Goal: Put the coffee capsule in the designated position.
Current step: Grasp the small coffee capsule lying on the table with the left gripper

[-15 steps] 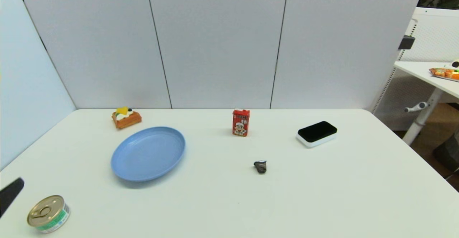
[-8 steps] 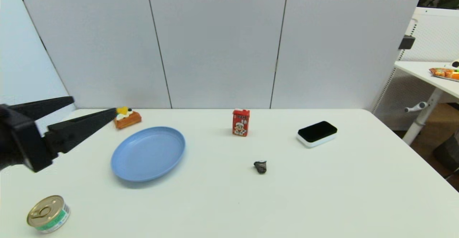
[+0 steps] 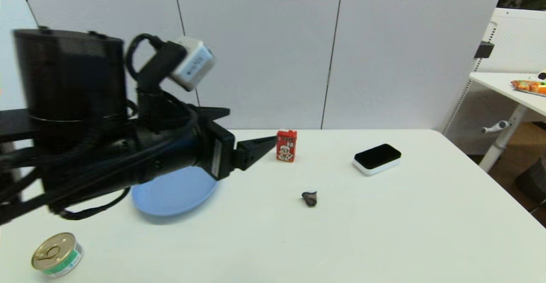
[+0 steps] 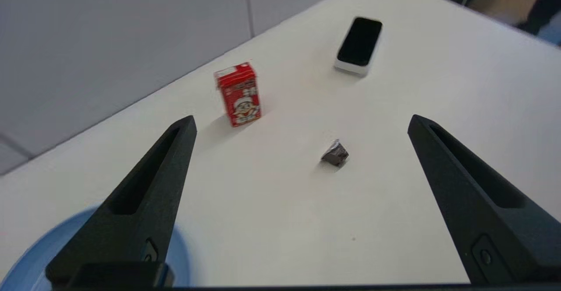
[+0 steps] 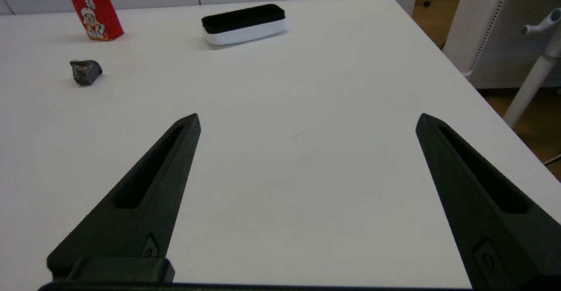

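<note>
Red carton [image 3: 286,145] printed with a cartoon figure in a white chef's hat and small white characters, too fine to read; standing upright near the table's far edge. Tin can [image 3: 56,254] with a green-and-white label, text illegible, at the near left corner. White table [image 3: 384,232] backed by pale grey wall panels; second white table and brown floor to the right. Blue plate [image 3: 170,193] left of centre, partly hidden by the left arm. Black-topped white block [image 3: 377,158] toward the far right edge. Coffee capsule [image 3: 310,198] lying on its side about mid-table, nearer than the carton, apart from everything. Left gripper [image 4: 301,122] raised over the plate, fingers spread wide, empty, pointed toward the capsule. Right gripper [image 5: 307,120] low over the near right edge, likewise spread and empty.
</note>
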